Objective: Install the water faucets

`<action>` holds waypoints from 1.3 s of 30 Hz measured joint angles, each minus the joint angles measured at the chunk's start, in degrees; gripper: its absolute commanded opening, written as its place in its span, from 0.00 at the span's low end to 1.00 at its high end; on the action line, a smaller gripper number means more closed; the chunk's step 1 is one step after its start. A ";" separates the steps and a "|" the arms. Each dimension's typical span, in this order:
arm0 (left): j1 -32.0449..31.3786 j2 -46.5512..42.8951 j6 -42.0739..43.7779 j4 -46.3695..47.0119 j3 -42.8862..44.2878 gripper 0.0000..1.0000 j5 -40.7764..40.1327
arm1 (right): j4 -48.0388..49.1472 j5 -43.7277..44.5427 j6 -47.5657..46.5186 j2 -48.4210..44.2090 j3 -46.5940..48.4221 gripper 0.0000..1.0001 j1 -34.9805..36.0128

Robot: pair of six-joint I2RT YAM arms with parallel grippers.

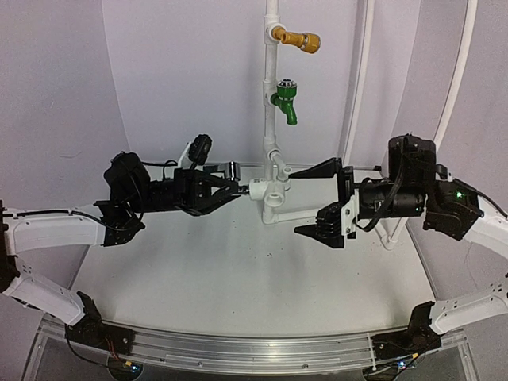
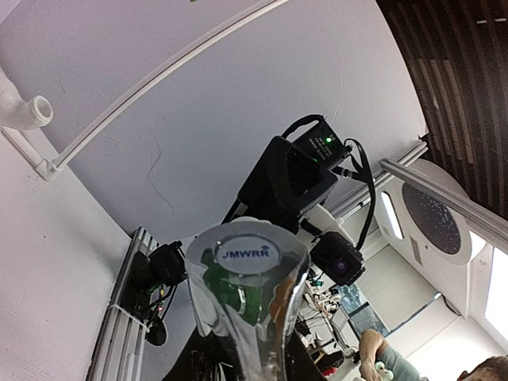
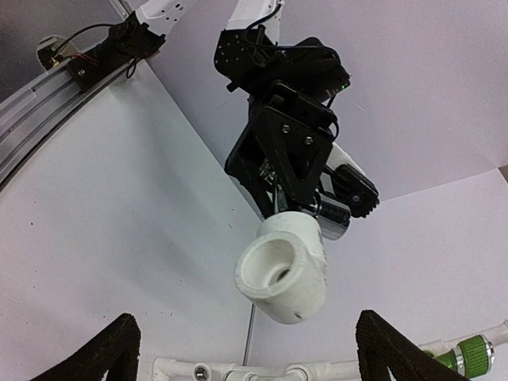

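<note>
One metal tap (image 3: 335, 220) carrying one white fitting (image 3: 284, 274) in left jaws; right jaws open

Fitting (image 1: 259, 189) on tap (image 2: 246, 302) in left fingers (image 1: 225, 193)

Yellow-brass tap (image 1: 303, 38) above green tap (image 1: 286, 101) — both on white pipe (image 1: 271, 67).

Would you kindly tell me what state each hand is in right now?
Left hand: closed, holding the silver tap.
Right hand: open, holding nothing.
</note>
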 measured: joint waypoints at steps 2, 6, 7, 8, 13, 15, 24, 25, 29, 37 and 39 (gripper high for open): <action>0.00 0.35 -1.07 0.99 0.51 0.00 0.90 | 1.05 1.16 -1.66 0.57 -0.25 0.86 1.00; 0.00 0.58 -2.42 2.29 0.85 0.00 2.10 | 4.64 3.29 -3.47 1.09 -1.19 0.82 2.45; 0.00 0.63 -2.55 2.36 0.87 0.00 2.39 | 5.37 3.68 -3.86 1.26 -1.35 0.81 2.72; 0.00 0.68 -2.65 2.38 0.87 0.00 2.65 | 6.04 4.12 -4.16 1.46 -1.46 0.80 3.00; -0.01 1.28 -3.12 2.35 0.87 0.00 3.83 | 8.89 5.65 -5.67 3.29 -1.53 0.68 4.01; -0.02 1.52 -3.17 2.26 0.87 0.00 4.17 | 9.54 6.04 -5.64 3.89 -1.53 0.60 4.26; -0.02 1.65 -1.91 0.76 1.68 0.00 5.49 | 10.53 6.72 -4.38 4.56 -1.52 0.32 4.91; -0.01 1.70 -1.86 0.61 1.86 0.00 5.72 | 10.70 6.77 -4.26 4.57 -1.51 0.30 4.93; 0.04 1.81 -0.98 -0.27 2.16 0.00 6.14 | 10.64 7.02 -3.01 4.60 -1.51 0.20 4.94; 0.23 1.56 5.20 -3.36 3.14 0.00 5.90 | 8.41 8.10 6.89 5.38 0.31 0.03 4.94; 0.01 -0.08 9.93 -5.84 3.14 0.00 4.44 | 6.95 8.20 13.58 6.35 2.06 0.00 4.94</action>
